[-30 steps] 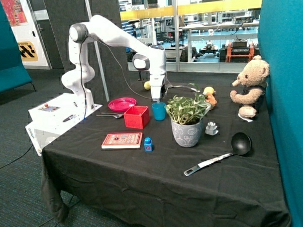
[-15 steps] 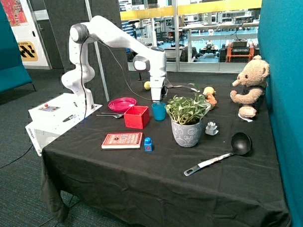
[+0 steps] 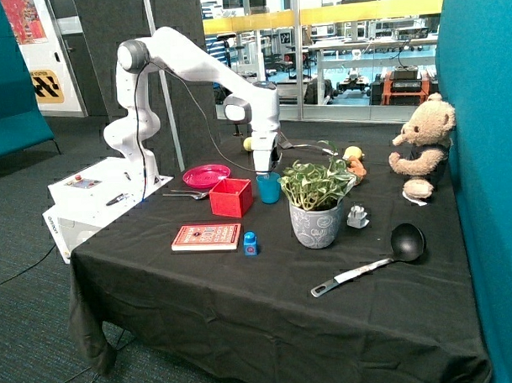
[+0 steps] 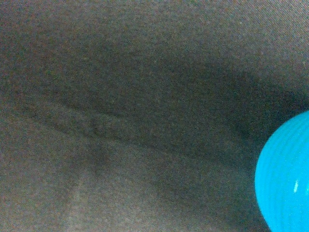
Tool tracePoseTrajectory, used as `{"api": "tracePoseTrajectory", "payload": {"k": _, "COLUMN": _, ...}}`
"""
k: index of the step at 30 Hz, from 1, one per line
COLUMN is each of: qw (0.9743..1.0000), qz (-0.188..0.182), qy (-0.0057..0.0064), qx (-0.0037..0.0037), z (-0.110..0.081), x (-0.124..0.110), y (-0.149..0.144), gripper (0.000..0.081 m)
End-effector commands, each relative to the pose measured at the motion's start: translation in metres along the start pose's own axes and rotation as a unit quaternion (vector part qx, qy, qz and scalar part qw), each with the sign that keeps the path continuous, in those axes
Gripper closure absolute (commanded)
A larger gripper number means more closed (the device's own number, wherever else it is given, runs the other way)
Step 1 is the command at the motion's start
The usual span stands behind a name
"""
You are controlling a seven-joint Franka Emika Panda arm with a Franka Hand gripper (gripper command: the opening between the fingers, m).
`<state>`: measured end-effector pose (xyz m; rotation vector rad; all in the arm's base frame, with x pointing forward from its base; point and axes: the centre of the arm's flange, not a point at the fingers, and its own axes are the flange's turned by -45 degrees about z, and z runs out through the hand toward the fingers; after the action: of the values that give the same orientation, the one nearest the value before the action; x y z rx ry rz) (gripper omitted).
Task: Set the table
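Observation:
The table (image 3: pixel 243 310) is draped in a black cloth. A blue cup (image 3: pixel 269 190) stands upright near its middle, between a red box (image 3: pixel 231 197) and a potted plant (image 3: pixel 317 204). My gripper (image 3: pixel 264 168) points straight down at the cup's rim, on the side away from the plant. The wrist view shows only the black cloth (image 4: pixel 120 106) and a curved part of the blue cup (image 4: pixel 285 179) at the picture's edge. A pink plate (image 3: pixel 206 175) lies behind the red box, with cutlery (image 3: pixel 185 194) beside it.
A red book (image 3: pixel 206 237) and a small blue block (image 3: pixel 250 243) lie toward the front edge. A black ladle (image 3: pixel 376 261) lies beside the plant, with a small grey object (image 3: pixel 358 216) behind it. A teddy bear (image 3: pixel 423 144) sits at the far corner. The white robot base (image 3: pixel 96 201) stands beside the table.
The arm's wrist has shifted slightly toward the pink plate and a little lower, keeping the gripper at the blue cup. Nothing on the table has moved.

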<state>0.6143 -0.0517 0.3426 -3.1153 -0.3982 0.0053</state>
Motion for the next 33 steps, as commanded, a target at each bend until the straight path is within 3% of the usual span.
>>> {"api": "tracePoseTrajectory", "payload": {"k": 1, "qw": 1.0, "qz": 0.004, "qy": 0.0016, "qx": -0.00066, "z": 0.0017, "x": -0.0032, "y": 0.0009, "gripper": 0.0798}}
{"api": "tracePoseTrajectory", "payload": {"k": 33, "qw": 1.0, "qz": -0.002, "qy": 0.0016, "qx": -0.00067, "z": -0.0009, "x": -0.0025, "y": -0.0025, "gripper": 0.0808}}
